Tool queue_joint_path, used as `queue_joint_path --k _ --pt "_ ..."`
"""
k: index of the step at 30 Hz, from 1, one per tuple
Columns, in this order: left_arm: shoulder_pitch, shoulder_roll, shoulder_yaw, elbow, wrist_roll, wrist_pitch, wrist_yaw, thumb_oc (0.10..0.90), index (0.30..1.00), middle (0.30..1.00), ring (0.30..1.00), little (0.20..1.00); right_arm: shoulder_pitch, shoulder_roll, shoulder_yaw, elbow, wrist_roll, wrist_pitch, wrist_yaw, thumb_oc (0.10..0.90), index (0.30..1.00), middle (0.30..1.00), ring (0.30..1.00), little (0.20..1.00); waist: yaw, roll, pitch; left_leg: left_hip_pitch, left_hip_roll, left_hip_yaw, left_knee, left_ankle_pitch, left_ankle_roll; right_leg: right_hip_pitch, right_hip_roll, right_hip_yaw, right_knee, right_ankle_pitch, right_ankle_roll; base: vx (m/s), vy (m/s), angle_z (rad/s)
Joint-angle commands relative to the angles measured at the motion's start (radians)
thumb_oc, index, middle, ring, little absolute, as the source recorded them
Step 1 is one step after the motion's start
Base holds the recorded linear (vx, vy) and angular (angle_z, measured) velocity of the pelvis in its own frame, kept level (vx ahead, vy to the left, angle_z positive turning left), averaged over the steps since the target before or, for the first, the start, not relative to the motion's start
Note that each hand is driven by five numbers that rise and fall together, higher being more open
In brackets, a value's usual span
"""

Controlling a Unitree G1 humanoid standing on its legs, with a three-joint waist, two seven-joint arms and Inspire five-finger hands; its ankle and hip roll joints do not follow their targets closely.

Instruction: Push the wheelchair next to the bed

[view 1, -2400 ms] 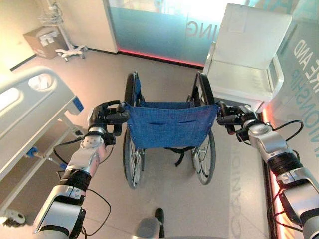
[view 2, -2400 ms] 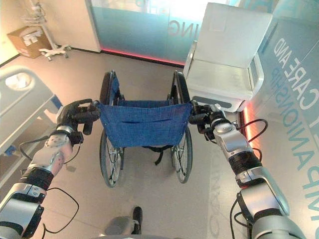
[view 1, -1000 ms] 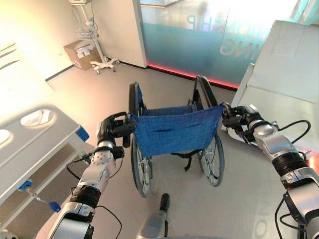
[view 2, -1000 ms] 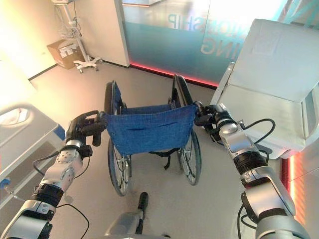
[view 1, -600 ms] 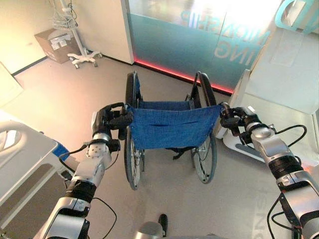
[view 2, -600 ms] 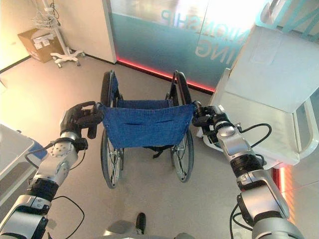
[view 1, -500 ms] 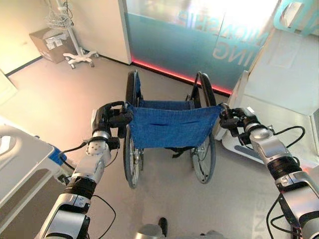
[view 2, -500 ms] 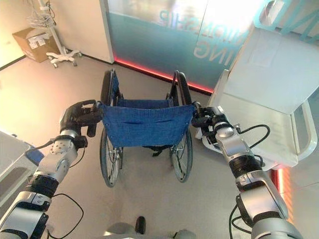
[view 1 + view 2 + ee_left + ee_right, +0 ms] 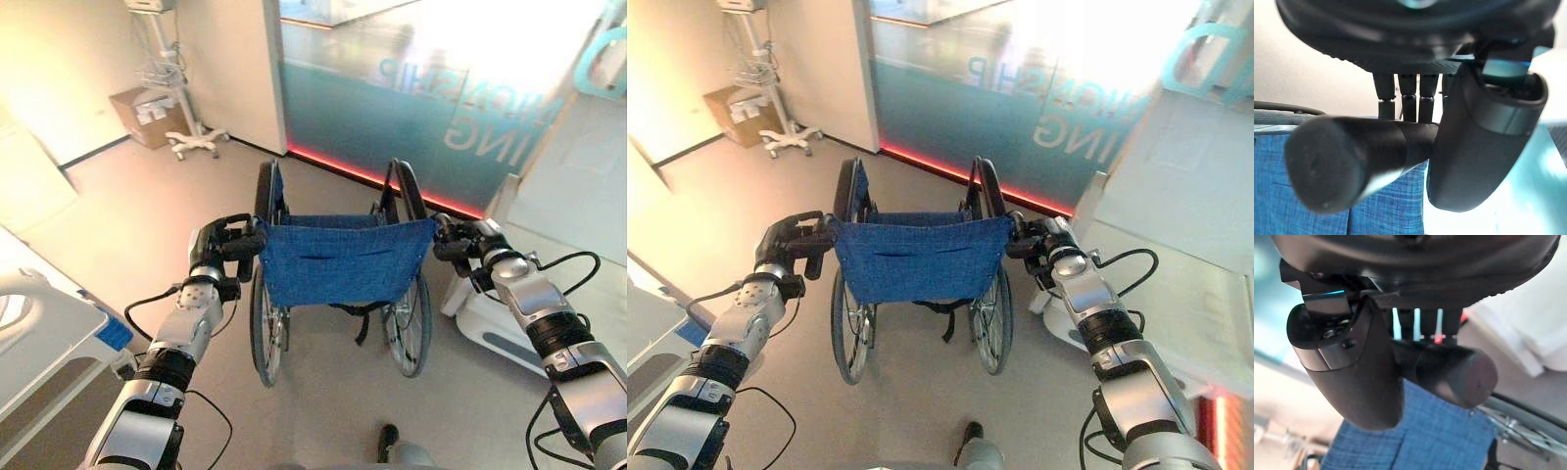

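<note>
the wheelchair (image 9: 338, 279) stands on the open floor (image 9: 147, 211) directly ahead of both hands, its blue fabric backrest (image 9: 343, 259) stretched between them and its big wheels planted square. the left hand (image 9: 217, 245) is curled shut around the left push handle (image 9: 1352, 156), fingers over the top and thumb underneath, as its wrist view shows. the right hand (image 9: 468, 243) is closed the same way around the right push handle (image 9: 1449, 369). so the chair is held at both grips, just beyond the knuckles.

the bed (image 9: 44, 343) lies off to the outer side of the left hand and behind it, well apart from the chair, with only a corner of its white frame and a blue fitting in sight. a white padded recliner (image 9: 1176, 323) sits just outside the right hand, near the right wheel.

the risk, as i judge it, is in the turn: the chair points away from the bed, so it must swing hard left. uneven force between the hands could twist a grip loose, and a wide swing could clip the recliner or drive a wheel into the bed frame.
</note>
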Motion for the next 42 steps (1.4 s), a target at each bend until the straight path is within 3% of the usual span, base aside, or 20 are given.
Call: queue_joint_path --k 1,4,6,9,10,13,16,20,21,22,25,26,28,29,31,35,37,40,41,42 --pt "0.06 -0.01 -0.055 -0.016 0.033 -0.031 -0.016 0.4 0.3 0.3 0.3 0.3 0.005 -0.099 0.102 0.09 -0.145 -0.091 0.099 0.4 0.3 0.3 0.3 0.3 0.014 -0.013 -0.013 -0.091 0.125 0.081 0.28 0.148 -0.088 0.034 0.016 -0.055 -0.039 -0.01 -0.01 0.35 -0.32 0.48" --pt "0.061 -0.026 -0.07 -0.019 0.033 -0.032 -0.026 0.4 0.3 0.3 0.3 0.3 0.009 -0.114 0.099 0.114 -0.152 -0.108 0.096 0.4 0.3 0.3 0.3 0.3 0.031 -0.019 0.001 -0.193 0.147 0.125 0.372 0.205 -0.1 0.097 0.027 -0.105 -0.056 -0.043 -0.041 0.23 -0.21 0.51" --pt "0.058 -0.043 -0.082 -0.01 0.03 -0.045 -0.023 0.4 0.3 0.3 0.3 0.3 -0.002 -0.113 0.104 0.142 -0.155 -0.121 0.089 0.4 0.3 0.3 0.3 0.3 0.049 -0.018 0.025 -0.24 0.126 0.14 0.326 0.182 -0.086 0.14 0.033 -0.116 -0.059 -0.061 -0.038 0.28 -0.18 0.31" --pt "0.08 -0.064 -0.073 -0.012 0.023 -0.068 -0.017 0.4 0.3 0.3 0.3 0.3 -0.036 -0.091 0.12 0.176 -0.177 -0.136 0.085 0.4 0.3 0.3 0.3 0.3 0.084 0.007 0.046 -0.28 0.067 0.158 0.152 0.201 -0.085 0.198 0.081 -0.104 -0.077 -0.087 -0.035 0.34 -0.075 0.19" --pt "0.096 -0.074 -0.072 -0.024 0.029 -0.071 -0.015 0.4 0.3 0.3 0.3 0.3 -0.039 -0.076 0.126 0.183 -0.184 -0.136 0.074 0.4 0.3 0.3 0.3 0.3 0.109 0.023 0.052 -0.337 0.052 0.168 0.052 0.26 -0.099 0.236 0.111 -0.101 -0.104 -0.098 -0.038 0.31 -0.068 0.16" --pt "0.136 -0.076 -0.059 -0.049 0.035 -0.087 -0.015 0.4 0.3 0.3 0.3 0.3 -0.035 -0.069 0.126 0.185 -0.196 -0.15 0.072 0.4 0.3 0.3 0.3 0.3 0.14 0.041 0.049 -0.39 0.045 0.164 -0.082 0.338 -0.114 0.264 0.141 -0.089 -0.136 -0.098 -0.037 0.37 -0.05 0.1" --pt "0.164 -0.068 -0.034 -0.08 0.038 -0.092 -0.019 0.4 0.3 0.3 0.3 0.3 -0.04 -0.071 0.123 0.208 -0.21 -0.176 0.09 0.4 0.3 0.3 0.3 0.3 0.166 0.053 0.044 -0.403 0.04 0.194 -0.14 0.364 -0.108 0.294 0.156 -0.096 -0.122 -0.134 -0.042 0.47 -0.002 -0.22" --pt "0.183 -0.05 -0.016 -0.093 0.067 -0.085 -0.023 0.4 0.3 0.3 0.3 0.3 -0.047 -0.031 0.117 0.272 -0.205 -0.205 0.111 0.4 0.3 0.3 0.3 0.3 0.214 0.019 0.027 -0.401 0.003 0.194 -0.001 0.21 -0.038 0.33 0.124 -0.113 0.036 -0.267 -0.038 0.46 0.029 -0.23" --pt "0.186 -0.049 -0.014 -0.095 0.075 -0.083 -0.025 0.4 0.3 0.3 0.3 0.3 -0.044 -0.03 0.118 0.271 -0.201 -0.205 0.109 0.4 0.3 0.3 0.3 0.3 0.218 0.015 0.024 -0.397 0.0 0.196 0.0 0.203 -0.029 0.332 0.117 -0.117 0.06 -0.258 -0.029 0.48 0.073 -0.31" --pt "0.189 -0.035 -0.008 -0.103 0.101 -0.068 -0.033 0.4 0.3 0.3 0.3 0.3 -0.02 -0.025 0.107 0.255 -0.188 -0.202 0.115 0.4 0.3 0.3 0.3 0.3 0.229 -0.001 0.012 -0.359 -0.005 0.223 -0.017 0.182 0.012 0.326 0.064 -0.156 0.234 -0.194 0.029 0.43 0.089 -0.14" --pt "0.186 -0.014 -0.016 -0.108 0.115 -0.067 -0.035 0.4 0.3 0.3 0.3 0.3 0.023 -0.025 0.087 0.228 -0.197 -0.21 0.112 0.4 0.3 0.3 0.3 0.3 0.23 -0.016 0.007 -0.324 -0.034 0.203 -0.038 0.181 0.035 0.286 0.017 -0.149 0.385 -0.068 0.095 0.48 0.075 -0.02" --pt "0.181 -0.003 -0.024 -0.117 0.108 -0.064 -0.026 0.4 0.3 0.3 0.3 0.3 0.037 -0.022 0.079 0.207 -0.201 -0.203 0.109 0.4 0.3 0.3 0.3 0.3 0.222 -0.004 0.006 -0.315 -0.018 0.206 -0.036 0.19 0.036 0.242 0.007 -0.148 0.377 0.001 0.09 0.18 -0.014 0.21" --pt "0.174 0.003 -0.033 -0.117 0.098 -0.063 -0.017 0.4 0.3 0.3 0.3 0.3 0.038 -0.016 0.078 0.2 -0.208 -0.199 0.109 0.4 0.3 0.3 0.3 0.3 0.216 0.0 0.011 -0.307 -0.013 0.205 -0.027 0.181 0.033 0.217 -0.014 -0.149 0.362 0.007 0.086 0.25 -0.081 0.13" --pt "0.162 0.006 -0.041 -0.108 0.091 -0.067 -0.009 0.4 0.3 0.3 0.3 0.3 0.028 -0.008 0.086 0.211 -0.21 -0.205 0.108 0.4 0.3 0.3 0.3 0.3 0.209 0.004 0.023 -0.282 -0.012 0.189 -0.017 0.155 0.025 0.178 -0.058 -0.145 0.316 -0.002 0.089 0.29 -0.231 0.12" --pt "0.129 0.016 -0.056 -0.081 0.086 -0.077 -0.013 0.4 0.3 0.3 0.3 0.3 0.001 0.005 0.1 0.249 -0.192 -0.223 0.091 0.4 0.3 0.3 0.3 0.3 0.191 0.032 0.049 -0.232 0.016 0.159 -0.016 0.142 0.025 0.082 -0.106 -0.148 0.208 0.059 0.062 0.27 -0.344 0.12" --pt "0.091 0.037 -0.075 -0.074 0.063 -0.077 -0.025 0.4 0.3 0.3 0.3 0.3 -0.02 0.008 0.11 0.263 -0.181 -0.209 0.065 0.4 0.3 0.3 0.3 0.3 0.161 0.009 0.064 -0.197 0.004 0.069 -0.024 0.078 0.013 0.009 -0.167 -0.052 -0.082 0.191 0.105 0.37 -0.434 0.66" --pt "0.078 0.034 -0.078 -0.079 0.06 -0.074 -0.031 0.4 0.3 0.3 0.3 0.3 -0.022 0.004 0.109 0.249 -0.178 -0.184 0.056 0.4 0.3 0.3 0.3 0.3 0.153 0.005 0.062 -0.2 0.009 0.021 -0.011 0.053 0.004 0.011 -0.174 -0.01 -0.165 0.193 0.111 0.38 -0.47 0.81" --pt "0.078 0.03 -0.072 -0.094 0.069 -0.057 -0.038 0.4 0.3 0.3 0.3 0.3 -0.022 -0.011 0.107 0.207 -0.174 -0.144 0.059 0.4 0.3 0.3 0.3 0.3 0.148 -0.015 0.054 -0.222 0.025 -0.042 0.047 0.027 -0.018 0.022 -0.155 0.025 -0.149 0.151 0.121 0.4 -0.57 0.85" --pt "0.095 0.024 -0.059 -0.104 0.071 -0.038 -0.033 0.4 0.3 0.3 0.3 0.3 -0.02 -0.019 0.105 0.181 -0.161 -0.125 0.075 0.4 0.3 0.3 0.3 0.3 0.148 -0.017 0.045 -0.227 0.05 -0.035 0.07 0.028 -0.023 0.022 -0.127 -0.004 -0.077 0.067 0.121 0.3 -0.385 0.63" --pt "0.11 0.021 -0.051 -0.112 0.05 -0.03 -0.031 0.4 0.3 0.3 0.3 0.3 -0.02 -0.021 0.108 0.152 -0.176 -0.106 0.1 0.4 0.3 0.3 0.3 0.3 0.145 -0.026 0.045 -0.224 0.06 -0.037 0.091 0.027 -0.028 0.017 -0.118 -0.013 -0.048 0.052 0.115 0.34 -0.401 0.8"
